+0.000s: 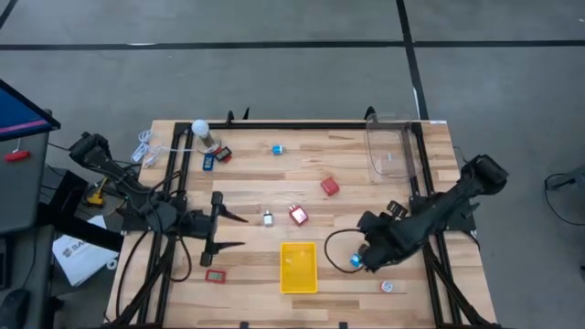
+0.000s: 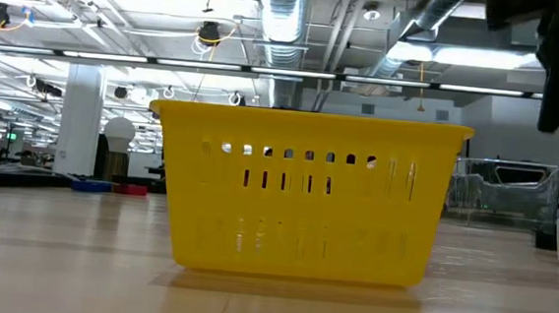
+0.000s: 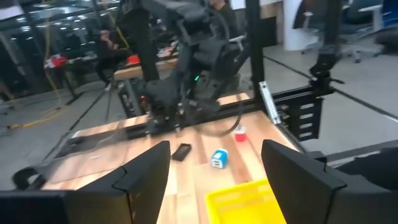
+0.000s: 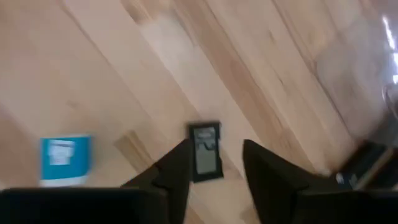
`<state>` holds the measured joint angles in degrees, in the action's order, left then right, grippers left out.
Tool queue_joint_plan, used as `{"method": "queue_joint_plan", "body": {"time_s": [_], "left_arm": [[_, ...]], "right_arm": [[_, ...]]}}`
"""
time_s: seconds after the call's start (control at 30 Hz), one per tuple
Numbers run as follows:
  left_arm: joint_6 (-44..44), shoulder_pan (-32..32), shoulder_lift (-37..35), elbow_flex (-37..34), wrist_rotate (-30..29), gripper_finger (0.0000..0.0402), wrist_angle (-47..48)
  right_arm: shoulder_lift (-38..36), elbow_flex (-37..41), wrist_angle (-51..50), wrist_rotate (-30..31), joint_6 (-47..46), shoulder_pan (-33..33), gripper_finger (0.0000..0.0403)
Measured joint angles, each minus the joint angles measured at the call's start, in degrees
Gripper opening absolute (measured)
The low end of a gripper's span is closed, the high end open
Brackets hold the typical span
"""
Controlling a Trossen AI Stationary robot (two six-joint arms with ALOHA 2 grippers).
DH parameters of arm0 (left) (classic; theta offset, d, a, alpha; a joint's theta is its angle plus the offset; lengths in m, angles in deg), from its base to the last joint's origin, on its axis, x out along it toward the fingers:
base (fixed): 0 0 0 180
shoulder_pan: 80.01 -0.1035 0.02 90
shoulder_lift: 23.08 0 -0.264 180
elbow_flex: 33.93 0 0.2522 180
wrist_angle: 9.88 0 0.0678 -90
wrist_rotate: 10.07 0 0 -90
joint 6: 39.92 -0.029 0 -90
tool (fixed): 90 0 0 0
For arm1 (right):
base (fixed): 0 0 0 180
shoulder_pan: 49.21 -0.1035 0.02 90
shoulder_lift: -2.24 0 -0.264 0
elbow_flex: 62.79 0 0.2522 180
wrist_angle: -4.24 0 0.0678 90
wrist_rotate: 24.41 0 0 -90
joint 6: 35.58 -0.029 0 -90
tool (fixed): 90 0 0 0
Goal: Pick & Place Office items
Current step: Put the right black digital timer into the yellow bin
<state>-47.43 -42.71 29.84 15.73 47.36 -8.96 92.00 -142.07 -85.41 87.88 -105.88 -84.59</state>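
1. The right gripper [image 4: 214, 163] hangs low over the bench [image 1: 366, 174] at about 2 o'clock from the yellow tray [image 1: 299, 267]. Its fingers stand partly apart with a small black flat rectangle [image 4: 205, 151] lying on the wood between the tips; they hold nothing.
2. A blue block [image 4: 64, 158] sits just beside that gripper on the bench.
3. The left gripper [image 1: 232, 230] is moving at 9 o'clock from the tray, fingers well apart and empty.
4. The other office items are scattered across the bench: a red block [image 1: 330, 186] at about 1 o'clock from the tray, a red-and-white piece [image 1: 298, 215] at 12 o'clock.
5. The black rectangle looks light, stiff and thin, and likely to slide on the wood; gripping across its narrow sides seems best.
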Motion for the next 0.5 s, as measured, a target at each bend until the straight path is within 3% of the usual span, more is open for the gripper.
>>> {"method": "queue_joint_plan", "body": {"time_s": [0.27, 0.37, 0.5], "left_arm": [[-1.33, -0.02, 1.86, -0.02, 15.53, 0.0268, -5.71], [-2.43, -0.04, 2.93, -0.02, 17.59, 0.0271, -8.05], [-2.53, -0.09, 3.45, -0.02, 17.59, 0.0271, -8.36]], "right_arm": [[0.88, 1.14, -0.40, -2.82, 1.48, 2.95, 0.0296], [-0.99, 3.70, 2.34, -3.32, -0.03, 4.28, 0.0325], [-4.17, 11.89, 11.41, -9.29, -0.18, 5.80, 0.0339]]}}
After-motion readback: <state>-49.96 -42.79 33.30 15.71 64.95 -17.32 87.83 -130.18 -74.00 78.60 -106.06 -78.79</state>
